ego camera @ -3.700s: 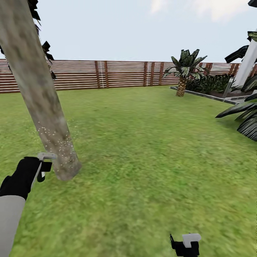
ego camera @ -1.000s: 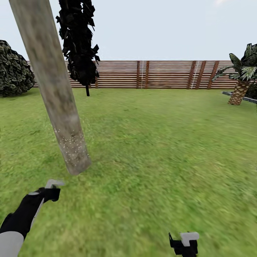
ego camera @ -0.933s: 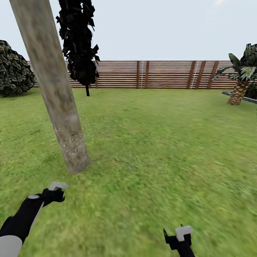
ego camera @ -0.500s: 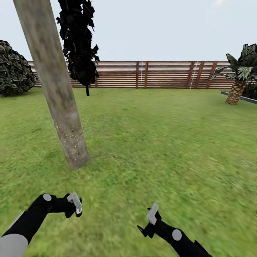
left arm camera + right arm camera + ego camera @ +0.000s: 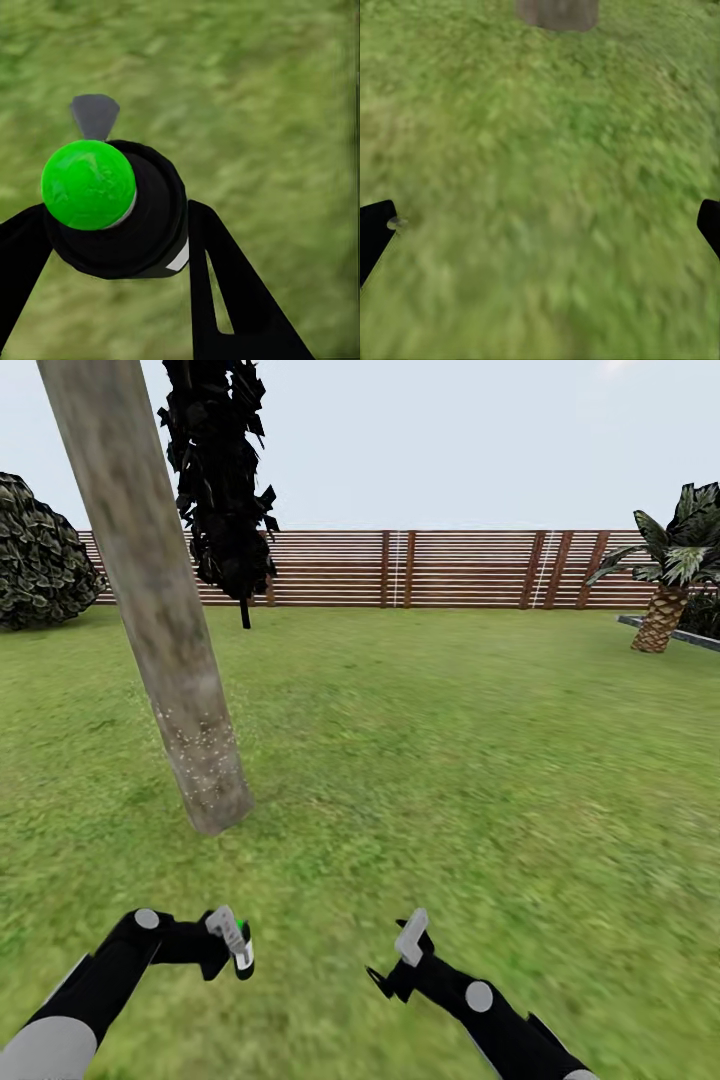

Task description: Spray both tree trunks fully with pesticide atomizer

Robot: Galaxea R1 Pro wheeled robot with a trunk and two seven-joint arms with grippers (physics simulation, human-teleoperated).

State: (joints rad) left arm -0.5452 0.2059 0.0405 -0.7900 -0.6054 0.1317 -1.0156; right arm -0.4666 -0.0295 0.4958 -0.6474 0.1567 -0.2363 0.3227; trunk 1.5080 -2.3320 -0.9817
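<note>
- One lawn (image 5: 480,760), one fence (image 5: 450,568), one dark conifer (image 5: 220,490), one bush (image 5: 40,555), one palm (image 5: 672,575).
- We count one pale trunk (image 5: 160,610), white specks on its lower part; our nozzle may miss the bare upper part if aimed low.
- Left gripper (image 5: 228,948) is clamped on the atomizer (image 5: 112,206); it could slip if tilted.
- Right gripper (image 5: 400,960): fingers apart, empty.

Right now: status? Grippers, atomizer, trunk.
Left gripper shut on atomizer, green cap toward wrist camera. Right gripper open, nothing in it. Trunk ahead-left, pale specks on its base. Only lawn between.
</note>
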